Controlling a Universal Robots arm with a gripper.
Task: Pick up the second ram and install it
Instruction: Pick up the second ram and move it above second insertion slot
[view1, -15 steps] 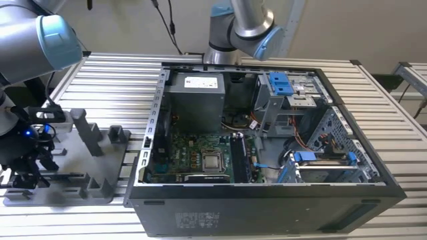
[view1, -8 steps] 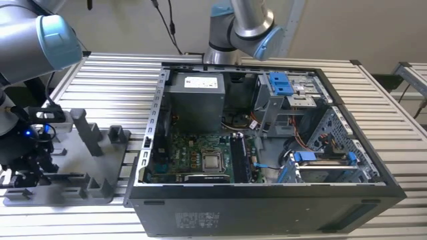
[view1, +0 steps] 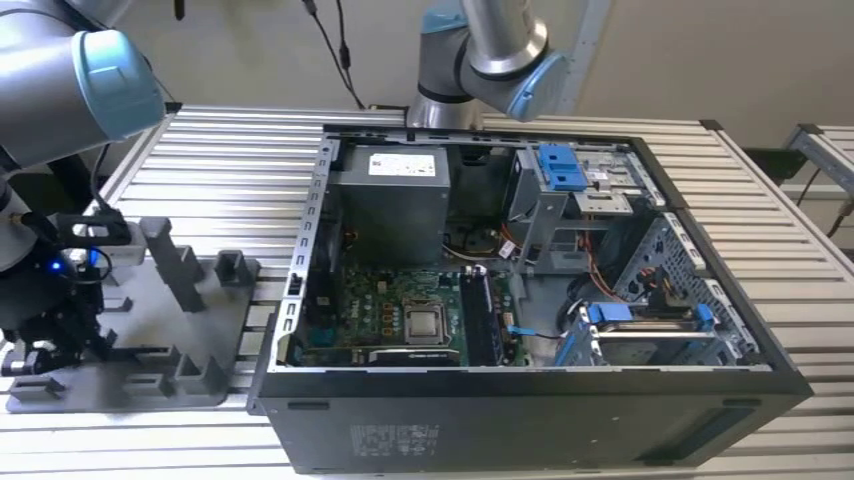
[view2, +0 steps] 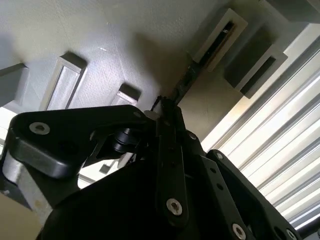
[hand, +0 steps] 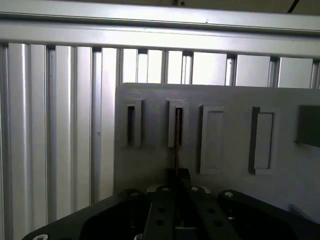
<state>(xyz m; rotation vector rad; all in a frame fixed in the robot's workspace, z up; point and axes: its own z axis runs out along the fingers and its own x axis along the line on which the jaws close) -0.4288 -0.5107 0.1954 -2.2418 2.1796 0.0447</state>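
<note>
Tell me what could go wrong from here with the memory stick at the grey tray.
1. The thin dark memory stick reaches from the fingers to a raised slot in the light grey plastic tray; a tilted pull may jam it or drag the tray.
2. The fingers pinch one end only, so it may pivot or slip.
3. The open black computer case holds loose cables beside the board, which may snag it.
</note>
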